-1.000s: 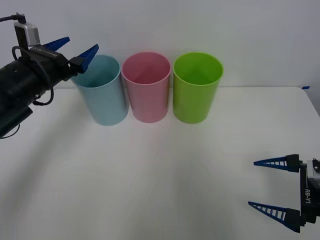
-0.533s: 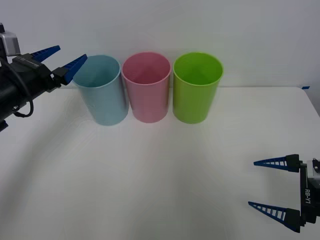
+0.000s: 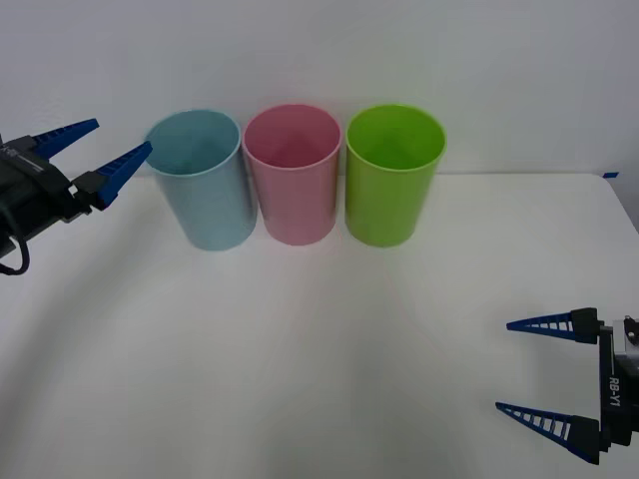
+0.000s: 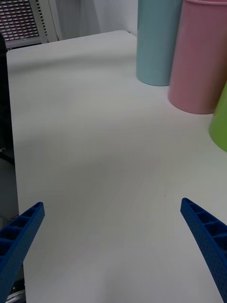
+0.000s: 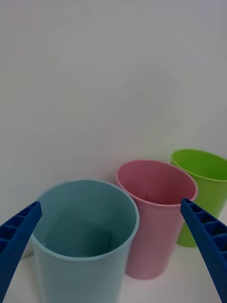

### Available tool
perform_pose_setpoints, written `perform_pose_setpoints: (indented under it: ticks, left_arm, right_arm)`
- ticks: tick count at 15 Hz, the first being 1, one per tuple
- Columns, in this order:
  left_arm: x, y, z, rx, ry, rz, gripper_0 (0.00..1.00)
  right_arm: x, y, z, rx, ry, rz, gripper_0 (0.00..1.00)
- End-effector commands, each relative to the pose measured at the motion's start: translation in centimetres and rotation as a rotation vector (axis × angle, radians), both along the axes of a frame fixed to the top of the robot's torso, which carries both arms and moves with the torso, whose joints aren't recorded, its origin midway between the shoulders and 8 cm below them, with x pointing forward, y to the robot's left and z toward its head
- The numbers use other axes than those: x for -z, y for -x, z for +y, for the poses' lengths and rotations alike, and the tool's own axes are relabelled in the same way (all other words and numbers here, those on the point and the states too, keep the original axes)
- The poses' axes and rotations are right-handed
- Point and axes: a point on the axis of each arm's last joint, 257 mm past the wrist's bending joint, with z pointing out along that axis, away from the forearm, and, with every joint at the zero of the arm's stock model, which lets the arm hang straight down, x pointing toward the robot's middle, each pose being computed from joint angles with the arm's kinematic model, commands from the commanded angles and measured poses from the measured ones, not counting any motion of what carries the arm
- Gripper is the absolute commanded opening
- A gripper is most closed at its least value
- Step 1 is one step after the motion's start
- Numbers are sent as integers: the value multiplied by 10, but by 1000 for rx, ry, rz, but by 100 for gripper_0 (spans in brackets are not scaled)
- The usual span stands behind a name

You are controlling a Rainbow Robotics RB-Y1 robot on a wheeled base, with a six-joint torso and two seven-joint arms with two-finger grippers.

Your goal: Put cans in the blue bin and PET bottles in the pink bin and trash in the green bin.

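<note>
Since the earlier frame, the left end effector (image 3: 100, 154) has been drawn back from above the blue bin (image 3: 205, 190) toward the desk's left edge, and it is now held raised just beside that bin, released and carrying nothing. The right end effector (image 3: 544, 374) is unchanged at the desk's near right corner, its blue fingers (image 4: 205, 236) spread apart and empty. Three bins are lined up upright along the far edge of the white desk (image 3: 329, 339): the blue bin is nearest the left edge, the pink bin (image 3: 293, 180) stands in the middle touching it, and the green bin (image 3: 392, 180) is set just beside the pink one on the right.
</note>
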Motion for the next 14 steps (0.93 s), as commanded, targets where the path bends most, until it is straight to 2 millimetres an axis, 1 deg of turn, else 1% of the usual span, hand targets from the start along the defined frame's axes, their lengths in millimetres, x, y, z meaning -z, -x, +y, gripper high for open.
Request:
perform_pose_setpoints:
  ticks: [1, 3, 6, 10, 14]
  left_arm:
    - [7, 17, 2, -10, -5, -14, 100]
    - [12, 30, 0, -14, -17, -30, 100]
    - [24, 49, 1, -11, -48, -40, 100]
    - [43, 71, -1, -6, -113, -19, 100]
    - [62, 95, -2, 39, -184, 26, 100]
  right_arm:
    - [0, 0, 0, 0, 0, 0, 100]
    - [0, 0, 0, 0, 0, 0, 100]
    - [0, 0, 0, 0, 0, 0, 100]
    - [0, 0, 0, 0, 0, 0, 100]
    - [0, 0, 0, 0, 0, 0, 100]
